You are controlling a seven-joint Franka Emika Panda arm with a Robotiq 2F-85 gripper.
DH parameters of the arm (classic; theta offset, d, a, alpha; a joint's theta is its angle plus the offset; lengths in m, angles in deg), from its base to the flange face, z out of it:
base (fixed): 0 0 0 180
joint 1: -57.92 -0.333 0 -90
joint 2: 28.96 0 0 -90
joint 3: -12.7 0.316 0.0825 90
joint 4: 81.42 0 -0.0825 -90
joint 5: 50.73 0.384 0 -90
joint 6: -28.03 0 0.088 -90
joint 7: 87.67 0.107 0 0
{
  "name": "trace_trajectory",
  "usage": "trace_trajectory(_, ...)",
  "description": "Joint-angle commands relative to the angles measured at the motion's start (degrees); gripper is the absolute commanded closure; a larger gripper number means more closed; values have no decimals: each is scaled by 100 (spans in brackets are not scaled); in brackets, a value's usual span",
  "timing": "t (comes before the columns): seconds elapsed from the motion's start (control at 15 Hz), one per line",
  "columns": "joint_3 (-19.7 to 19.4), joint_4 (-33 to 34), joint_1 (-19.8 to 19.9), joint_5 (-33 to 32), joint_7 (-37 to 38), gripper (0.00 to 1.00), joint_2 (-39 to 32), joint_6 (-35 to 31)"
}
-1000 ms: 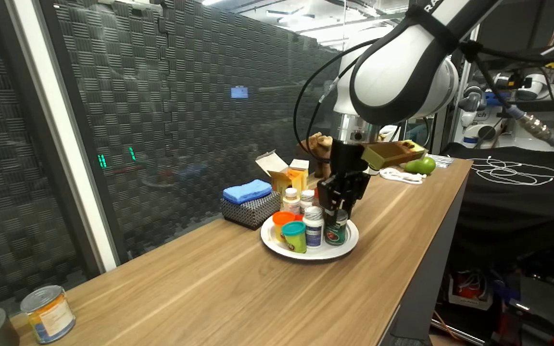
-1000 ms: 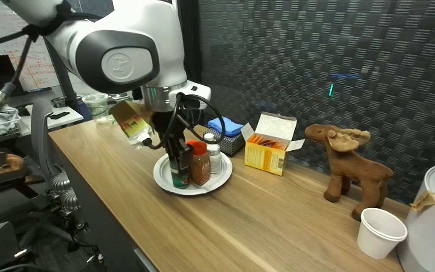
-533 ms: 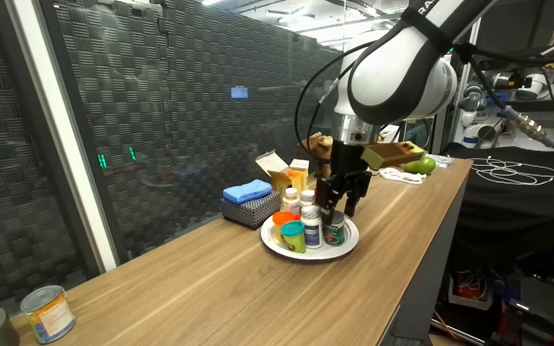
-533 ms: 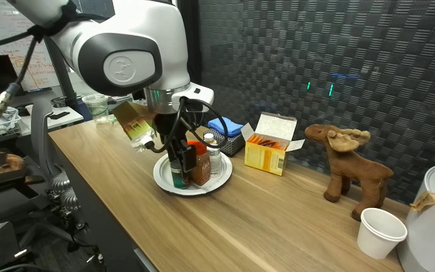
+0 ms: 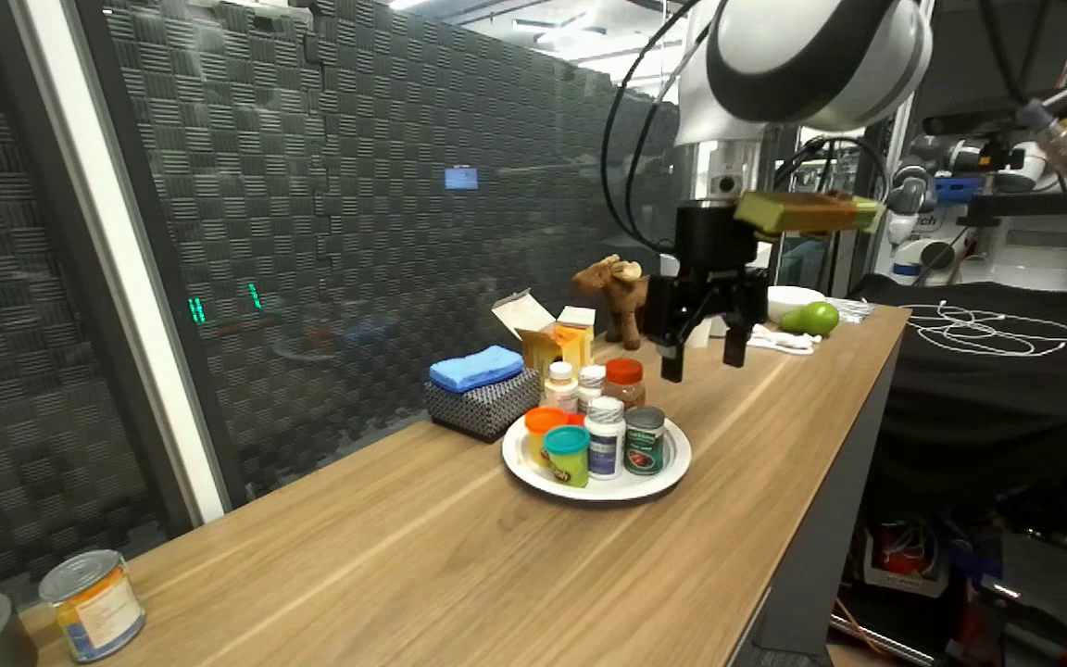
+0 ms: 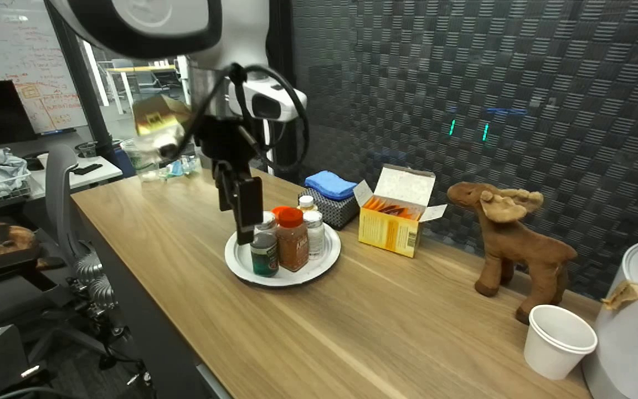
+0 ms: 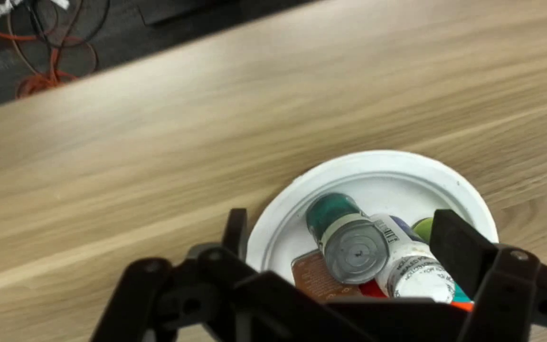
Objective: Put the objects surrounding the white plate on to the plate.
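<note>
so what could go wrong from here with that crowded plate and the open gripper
If the gripper comes down, it might knock the green jar into the purple-labelled bottle close beside it. If the plate is bumped or lifted, the upright red-capped bottle could topple. The teal-lidded tub stands near the plate's rim, so a nudge might tip it off.
</note>
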Motion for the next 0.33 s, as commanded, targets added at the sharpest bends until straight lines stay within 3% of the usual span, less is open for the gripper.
trace_trajectory(0.0, -93, -10, 100, 89, -10, 0, 884, 1612)
trace_trajectory(0.07, -28, 21, 64, 10, 35, 0, 461, 987)
trace_trajectory(0.27, -62, 2, 116, 17, 30, 0, 846, 1551)
